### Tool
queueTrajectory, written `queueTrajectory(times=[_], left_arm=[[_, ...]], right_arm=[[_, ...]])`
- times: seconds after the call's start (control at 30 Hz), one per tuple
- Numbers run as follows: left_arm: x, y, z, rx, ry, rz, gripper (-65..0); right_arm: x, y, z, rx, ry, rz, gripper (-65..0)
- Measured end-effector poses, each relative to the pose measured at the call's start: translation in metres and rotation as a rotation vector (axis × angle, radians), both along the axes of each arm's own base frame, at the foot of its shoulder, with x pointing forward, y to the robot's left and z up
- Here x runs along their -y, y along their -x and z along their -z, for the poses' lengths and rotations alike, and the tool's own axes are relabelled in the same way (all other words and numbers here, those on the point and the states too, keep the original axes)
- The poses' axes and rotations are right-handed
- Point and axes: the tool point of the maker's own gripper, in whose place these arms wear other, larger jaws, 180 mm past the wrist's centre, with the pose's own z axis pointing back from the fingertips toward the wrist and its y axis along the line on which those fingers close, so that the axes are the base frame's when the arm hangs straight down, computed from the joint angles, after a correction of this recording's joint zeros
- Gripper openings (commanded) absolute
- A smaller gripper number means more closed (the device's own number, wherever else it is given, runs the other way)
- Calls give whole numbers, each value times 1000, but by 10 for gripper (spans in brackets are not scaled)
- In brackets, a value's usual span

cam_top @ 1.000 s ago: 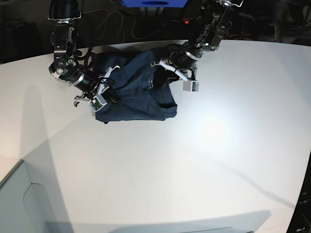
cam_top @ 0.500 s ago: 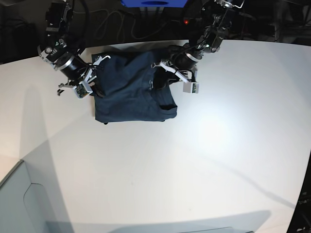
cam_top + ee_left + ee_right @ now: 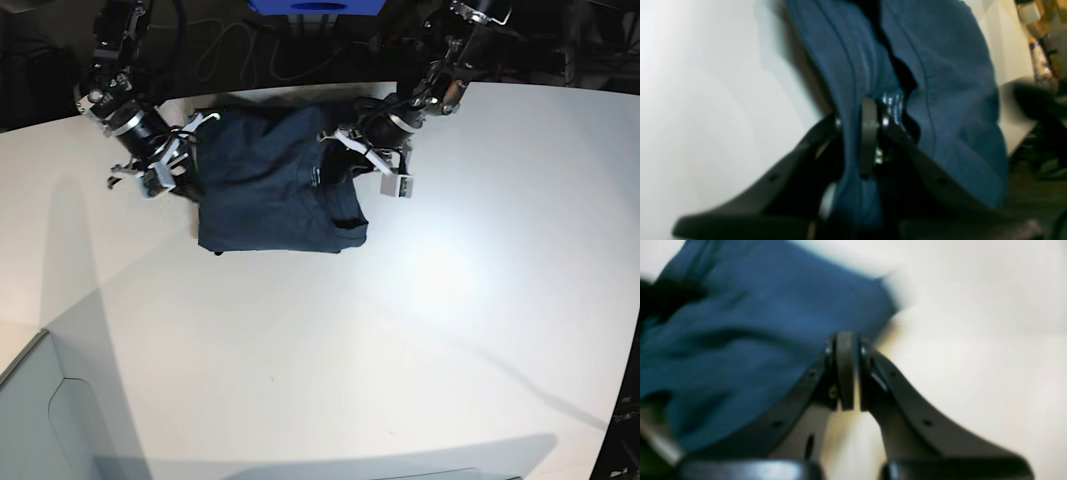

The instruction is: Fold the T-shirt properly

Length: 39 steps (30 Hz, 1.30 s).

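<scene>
i have the plain dark navy-blue short-sleeved cotton t-shirt lying as a compact, roughly square bundle near the far edge of the broad white desk, about midway between the two arms.

my left gripper is pinched onto a fold of the shirt: in the left wrist view blue cloth is bunched between the black fingers and runs away over the desk. from the base view that gripper sits on the shirt's side nearest it, by the loose flap there.

what has just changed is on the other side. a second ago my right gripper lay low on the shirt's near corner; since then it has drawn back toward the far edge and now hangs just beside the cloth. in the right wrist view its jaws are pressed together with nothing between them, the blue fabric only lying behind them. the frame is blurred, so i judge the arm is mid-motion.

i read this as the right side's fold being laid and let go, while the left side is yet to be folded over. the bundle looks tidier than it did, but the edge by the left gripper is lumpy.
</scene>
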Motion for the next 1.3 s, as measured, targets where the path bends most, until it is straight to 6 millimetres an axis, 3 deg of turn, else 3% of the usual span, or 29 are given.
queueTrajectory(times=[0.1, 0.27, 0.37, 0.47, 0.77, 1.0, 1.23, 1.3], left_arm=[[-5, -10, -2, 12, -51, 72, -650], [1, -38, -1, -33, -156, 233, -650], [11, -56, -3, -15, -203, 353, -650], [30, -66, -3, 26, -231, 533, -650], [93, -76, -3, 134, -427, 1046, -650], [134, -74, -4, 173, -510, 1197, -650], [152, -80, -5, 302, -672, 1293, -650], [154, -81, -5, 322, -700, 1305, -618]], right_arm=[[9, -7, -26, 73, 16, 48, -648], [34, -13, -40, 97, 79, 112, -648], [36, -12, -39, 81, 87, 117, -648], [49, -9, -36, 62, 111, 154, -648], [84, 9, -25, -10, 130, 302, -647], [96, 22, -18, -43, 133, 352, -647], [96, 33, -13, -70, 139, 353, -648], [96, 35, -14, -69, 146, 352, -648]])
